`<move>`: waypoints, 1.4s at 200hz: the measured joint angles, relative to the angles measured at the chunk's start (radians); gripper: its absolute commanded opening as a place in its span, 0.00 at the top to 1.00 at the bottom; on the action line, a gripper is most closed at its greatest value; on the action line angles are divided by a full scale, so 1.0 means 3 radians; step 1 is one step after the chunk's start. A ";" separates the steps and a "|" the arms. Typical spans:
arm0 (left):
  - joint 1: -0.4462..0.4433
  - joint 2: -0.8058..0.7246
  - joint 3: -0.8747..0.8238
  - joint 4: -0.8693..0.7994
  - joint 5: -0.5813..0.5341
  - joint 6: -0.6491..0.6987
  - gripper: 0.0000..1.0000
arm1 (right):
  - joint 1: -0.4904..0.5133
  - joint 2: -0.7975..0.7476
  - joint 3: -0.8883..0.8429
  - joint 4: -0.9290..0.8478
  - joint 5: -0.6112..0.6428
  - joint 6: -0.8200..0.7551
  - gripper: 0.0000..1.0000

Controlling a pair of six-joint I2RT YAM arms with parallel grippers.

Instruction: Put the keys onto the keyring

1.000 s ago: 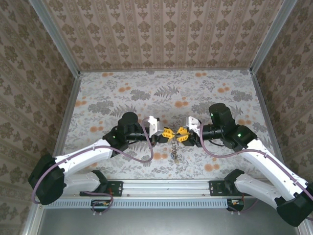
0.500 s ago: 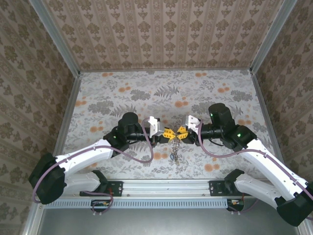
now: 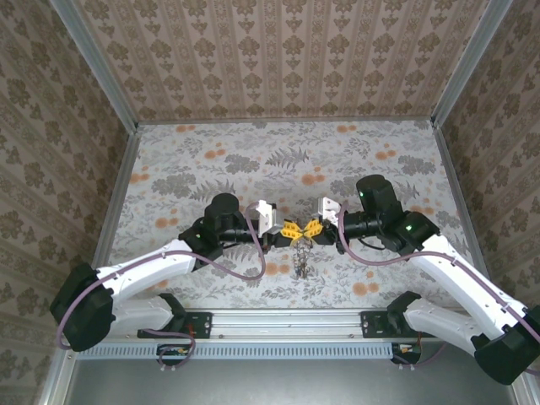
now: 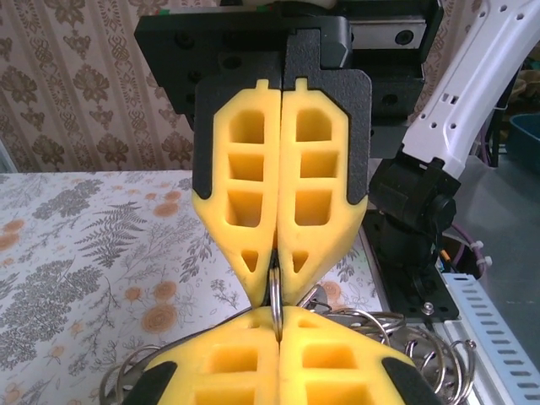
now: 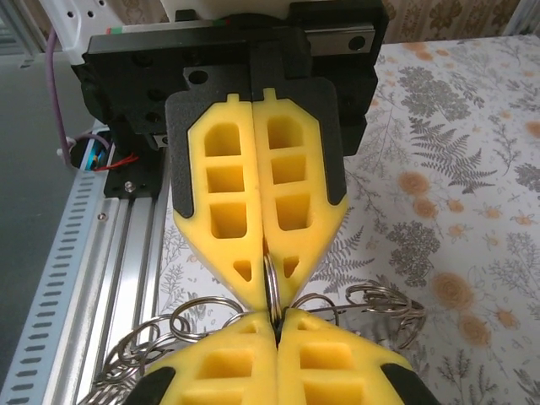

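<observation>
At table centre: the left gripper point(image 3: 292, 229) reaches in from 9 o'clock and the right gripper point(image 3: 313, 228) from 3 o'clock. Their yellow tips meet nose to nose above the table point(image 3: 278, 160).
Left gripper: pads pressed together, with a thin metal ring nipped edge-on at the very tip.
Right gripper: pads likewise together, pinching that same ring from the opposite side.
Keyring: the thin ring point(image 5: 270, 288) caught between both tips. I take it for the keyring, though little of it shows.
Wire loops: a tangle of linked metal loops point(image 3: 301, 260) dangles from the pinch toward 6 o'clock. I cannot tell whether the lowest loops touch the table.
Keys: not to be picked out in the tangle, and too small to tell whether any is threaded.
Step in hand: by my judgement, working the ring two-handed, with one tip holding while the other parts or turns the coil.
Next move calls for: a firm nip from one tip while the other eases off to re-grip or rotate along the ring. It should go gently, since the bite looks shallow and the ring could slip out.
</observation>
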 measured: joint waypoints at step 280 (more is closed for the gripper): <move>-0.0005 -0.0093 0.0061 -0.0538 -0.0263 0.0164 1.00 | 0.0197 -0.0015 0.0284 -0.0456 0.0731 -0.0351 0.79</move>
